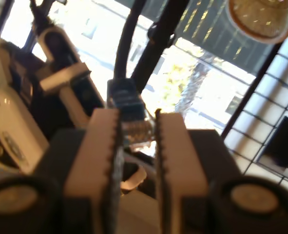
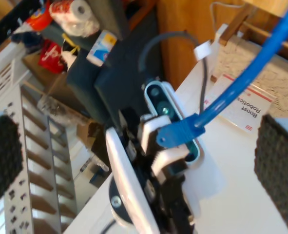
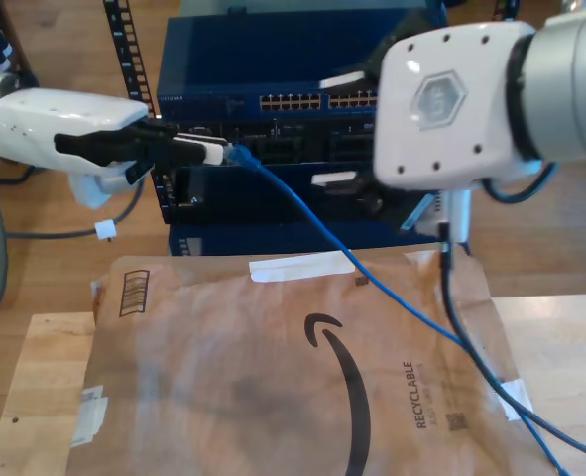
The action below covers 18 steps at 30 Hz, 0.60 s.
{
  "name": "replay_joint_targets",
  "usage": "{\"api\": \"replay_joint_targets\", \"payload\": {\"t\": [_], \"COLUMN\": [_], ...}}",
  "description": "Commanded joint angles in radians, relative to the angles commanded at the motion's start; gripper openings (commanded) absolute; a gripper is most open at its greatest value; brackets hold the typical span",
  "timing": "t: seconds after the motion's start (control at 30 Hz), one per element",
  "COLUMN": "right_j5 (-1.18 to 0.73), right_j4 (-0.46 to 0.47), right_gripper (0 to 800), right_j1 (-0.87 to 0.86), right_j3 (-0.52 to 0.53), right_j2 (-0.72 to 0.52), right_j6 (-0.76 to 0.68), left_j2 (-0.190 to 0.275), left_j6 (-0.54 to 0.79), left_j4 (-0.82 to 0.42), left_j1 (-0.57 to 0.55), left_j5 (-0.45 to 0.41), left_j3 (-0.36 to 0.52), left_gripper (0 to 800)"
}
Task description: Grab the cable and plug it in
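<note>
first gripper (image 1: 138, 146) pinching the cable (image 3: 302, 213) by its RJ45 plug (image 1: 129, 105) | second gripper's jaws spread, empty | cord's floppy and light, so hold the plug, right by the switch rack (image 3: 273, 59)

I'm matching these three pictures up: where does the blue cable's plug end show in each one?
First wrist view: the plug sits clamped between my first hand's fingers.
Second wrist view: plug at picture centre, held by the other arm's hand.
Exterior view: plug upper left, before the blue rack.
Shared landmark: that clamping hand.
</note>
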<state>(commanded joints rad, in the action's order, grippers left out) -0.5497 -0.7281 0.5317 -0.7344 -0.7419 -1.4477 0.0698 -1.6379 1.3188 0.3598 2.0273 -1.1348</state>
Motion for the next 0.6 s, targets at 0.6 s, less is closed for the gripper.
{"api": "replay_joint_targets", "payload": {"t": [0.6], "right_j5": [0.334], "right_j4": [0.038], "right_gripper": [651], "right_j1": [0.201], "right_j3": [0.133], "right_j2": [-0.002], "right_j6": [0.009], "left_j2": [-0.006], "left_j6": [-0.003], "left_j4": [0.011], "left_j1": [0.017], "left_j5": [0.066], "left_j3": [0.002], "left_gripper": [1]}}
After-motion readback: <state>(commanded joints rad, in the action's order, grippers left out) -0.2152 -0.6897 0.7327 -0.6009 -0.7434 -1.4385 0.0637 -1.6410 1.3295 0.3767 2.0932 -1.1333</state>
